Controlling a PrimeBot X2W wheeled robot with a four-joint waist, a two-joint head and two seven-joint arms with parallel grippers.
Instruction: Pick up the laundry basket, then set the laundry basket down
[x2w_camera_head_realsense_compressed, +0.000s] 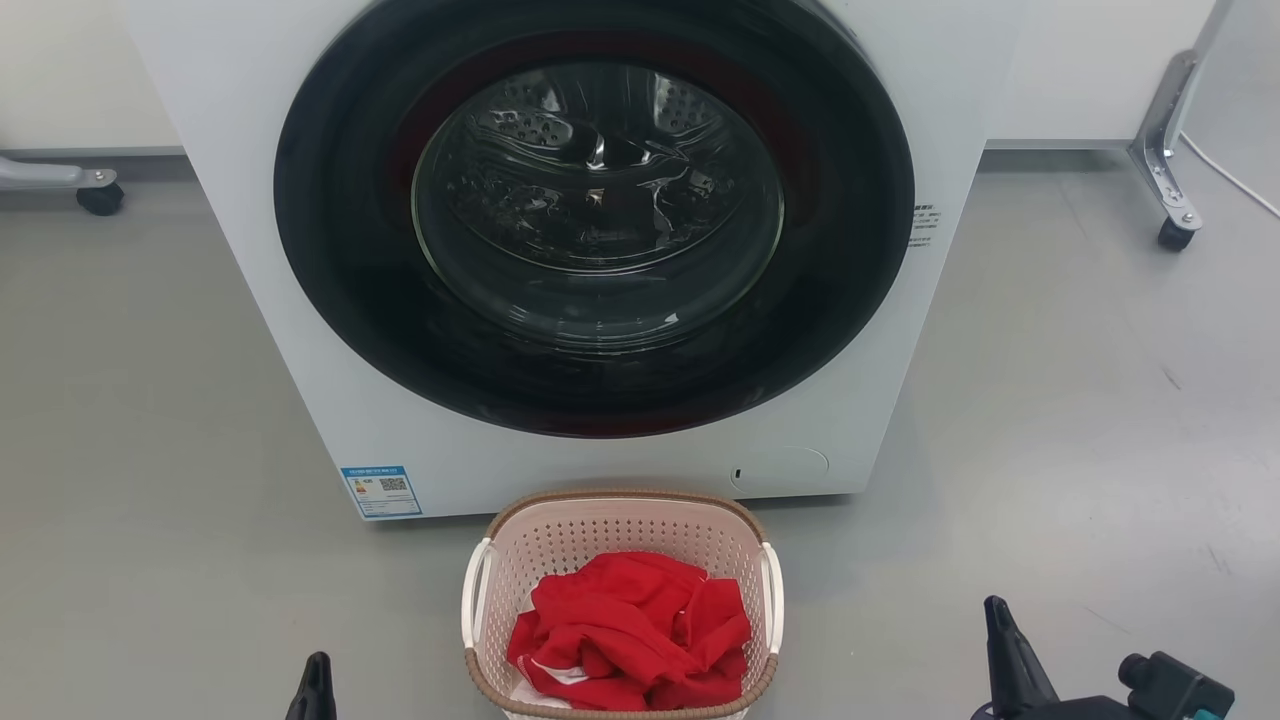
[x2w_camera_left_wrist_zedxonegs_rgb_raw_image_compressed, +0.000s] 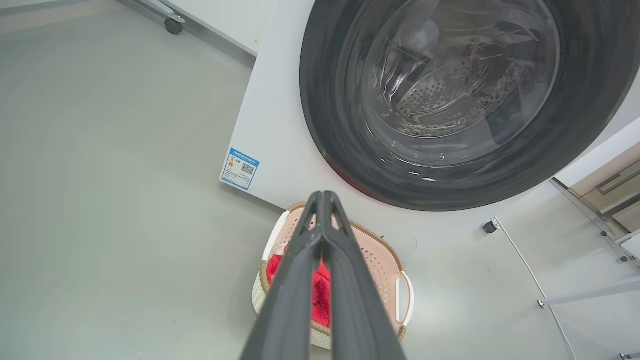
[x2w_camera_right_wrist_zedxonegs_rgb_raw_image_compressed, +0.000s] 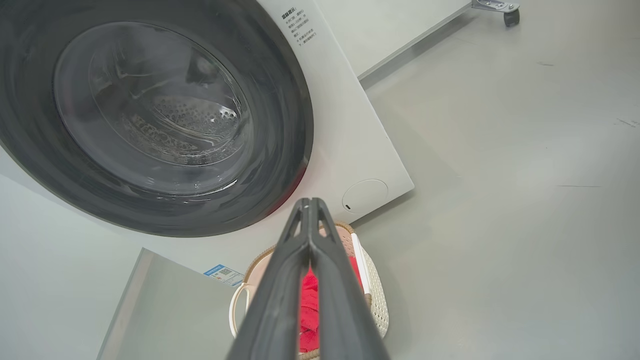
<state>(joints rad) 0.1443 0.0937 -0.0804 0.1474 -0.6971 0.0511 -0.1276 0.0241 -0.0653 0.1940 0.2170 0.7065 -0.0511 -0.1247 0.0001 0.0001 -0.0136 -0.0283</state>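
Left gripper (x2w_camera_left_wrist_zedxonegs_rgb_raw_image_compressed: 322, 200): fingers together, holding nothing, left of the laundry basket (x2w_camera_head_realsense_compressed: 600, 530). Laundry basket on the floor (x2w_camera_head_realsense_compressed: 1080, 450) just before the washing machine (x2w_camera_head_realsense_compressed: 900, 400), red cloth (x2w_camera_head_realsense_compressed: 630, 630) inside. Right gripper (x2w_camera_right_wrist_zedxonegs_rgb_raw_image_compressed: 311, 205): fingers together, holding nothing, to its right.

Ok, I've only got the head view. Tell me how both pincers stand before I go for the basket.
Observer: In the left wrist view the left pincer is shut, fingertips together, holding nothing.
Operator: Now the right one.
Observer: The right pincer is shut too, and empty.
Operator: Describe the outside wall of the laundry basket.
Observer: In the right wrist view it is pale and perforated below the brown rim.
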